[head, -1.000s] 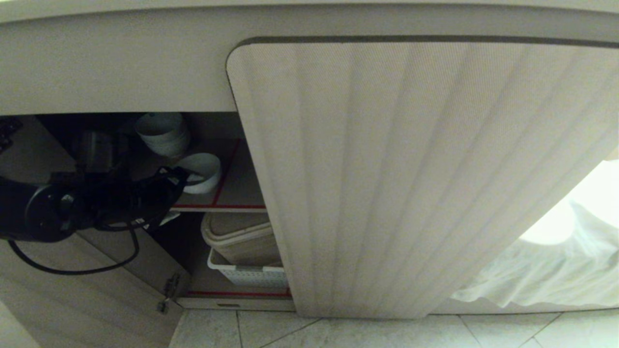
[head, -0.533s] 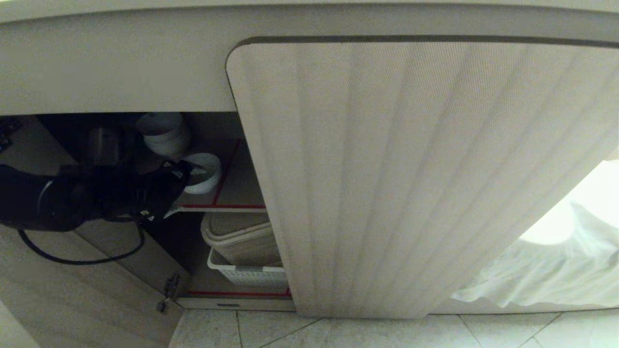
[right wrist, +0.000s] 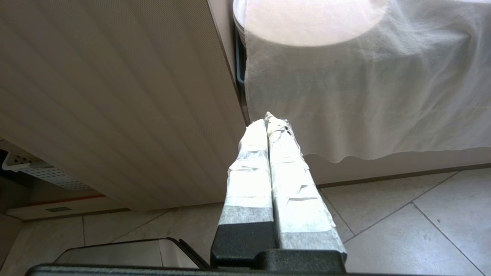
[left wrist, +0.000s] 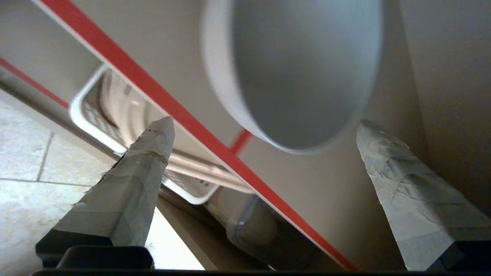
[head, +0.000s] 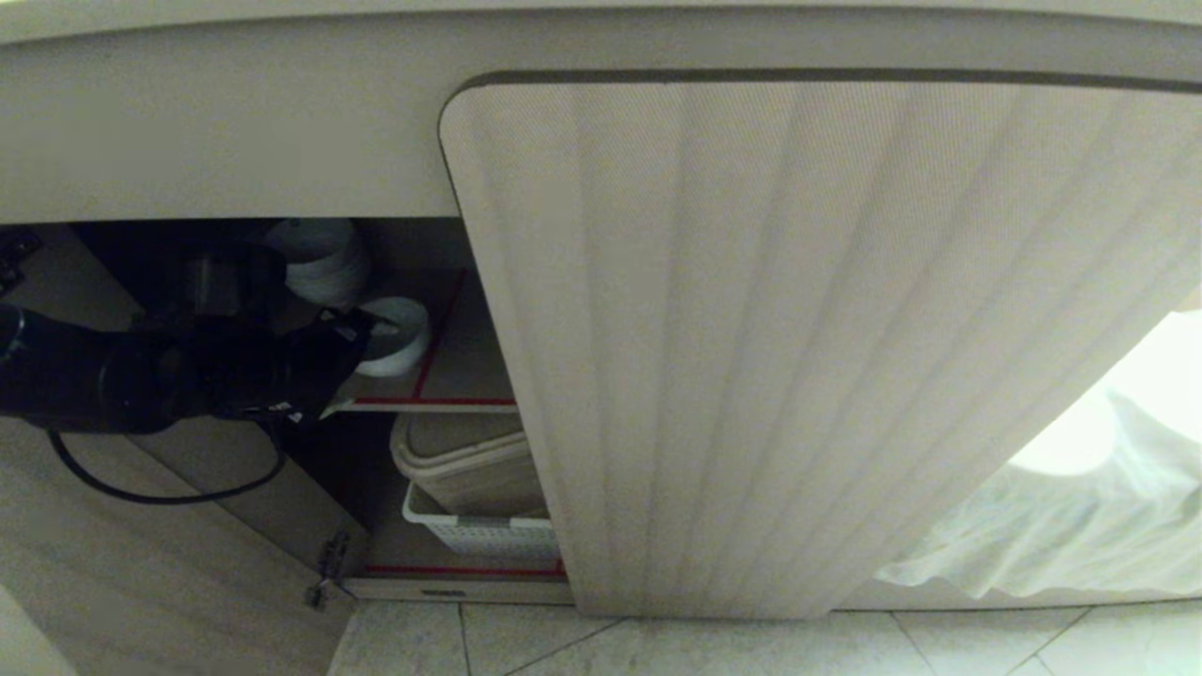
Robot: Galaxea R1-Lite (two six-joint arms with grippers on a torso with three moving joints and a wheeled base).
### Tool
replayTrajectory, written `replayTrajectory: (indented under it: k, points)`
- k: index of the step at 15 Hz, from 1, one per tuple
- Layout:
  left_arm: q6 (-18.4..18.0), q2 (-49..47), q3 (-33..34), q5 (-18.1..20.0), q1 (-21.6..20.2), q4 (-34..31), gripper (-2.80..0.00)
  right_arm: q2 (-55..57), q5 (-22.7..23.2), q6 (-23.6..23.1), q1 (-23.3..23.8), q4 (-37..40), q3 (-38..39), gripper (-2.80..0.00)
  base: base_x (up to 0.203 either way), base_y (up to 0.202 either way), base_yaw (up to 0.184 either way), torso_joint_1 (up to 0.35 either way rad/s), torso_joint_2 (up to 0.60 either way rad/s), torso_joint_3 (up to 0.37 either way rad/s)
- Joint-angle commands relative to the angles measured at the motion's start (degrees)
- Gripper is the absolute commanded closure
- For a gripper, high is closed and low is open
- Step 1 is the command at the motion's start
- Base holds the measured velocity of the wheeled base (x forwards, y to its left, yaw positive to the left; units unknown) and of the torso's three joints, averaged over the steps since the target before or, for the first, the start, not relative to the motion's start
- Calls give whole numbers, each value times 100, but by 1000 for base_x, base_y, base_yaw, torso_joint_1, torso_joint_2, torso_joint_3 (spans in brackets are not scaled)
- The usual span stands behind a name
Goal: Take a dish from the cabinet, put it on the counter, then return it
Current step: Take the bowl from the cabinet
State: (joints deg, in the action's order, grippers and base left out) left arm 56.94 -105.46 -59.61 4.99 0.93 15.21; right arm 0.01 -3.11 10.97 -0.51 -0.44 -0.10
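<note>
My left gripper [left wrist: 264, 126] reaches into the open left bay of the cabinet [head: 808, 338], at the level of the upper shelf [head: 465, 361]. Its 2 taped fingers [left wrist: 142, 180] are spread wide and hold nothing. The dish [head: 399, 336] stands upright on that shelf just beyond my fingertips, free of both of them; in the left wrist view its rim sits between the 2 tips, with bare shelf showing on either side.

Edges around me: the shelf's front lip is lined with red tape [head: 432, 401], and a second red strip runs from near to far just right of the dish. One finger hangs out past that lip, over the lower bay; the other lies over the shelf board. The closed ribbed door [head: 751, 376] bounds the opening on the right, its rounded corner above the shelf. Behind the dish, farther in and to the left, is a stack of pale bowls [head: 324, 263], close to my wrist. The room between dish and door edge is a narrow band of open shelf.

Below the shelf, a white perforated basket [head: 479, 530] holds a beige tub [head: 465, 460]. Tiled floor [head: 657, 648] runs along the cabinet's foot.

My right gripper [right wrist: 270, 119] hangs outside by the door, its fingers pressed together, beside a white cloth [right wrist: 364, 88].

I can read no brand, label or writing anywhere.
</note>
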Motion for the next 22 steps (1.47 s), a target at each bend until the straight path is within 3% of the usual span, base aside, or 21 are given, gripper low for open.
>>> replayTrajectory:
  k: [1, 18, 22]
  points:
    - [23, -84, -13, 2, -140, -129, -280, -1, -6, 3, -2, -1, 1, 0, 0, 0, 0, 0, 0, 0]
    - [10, -519, -815, 29, -243, -774, -280, -1, -6, 2, -2, -4, 1, 0, 0, 0, 0, 0, 0, 0]
    - [10, -520, -1018, 29, -243, -1186, -280, -1, -4, 1, -2, 0, 1, 0, 0, 0, 0, 0, 0, 0]
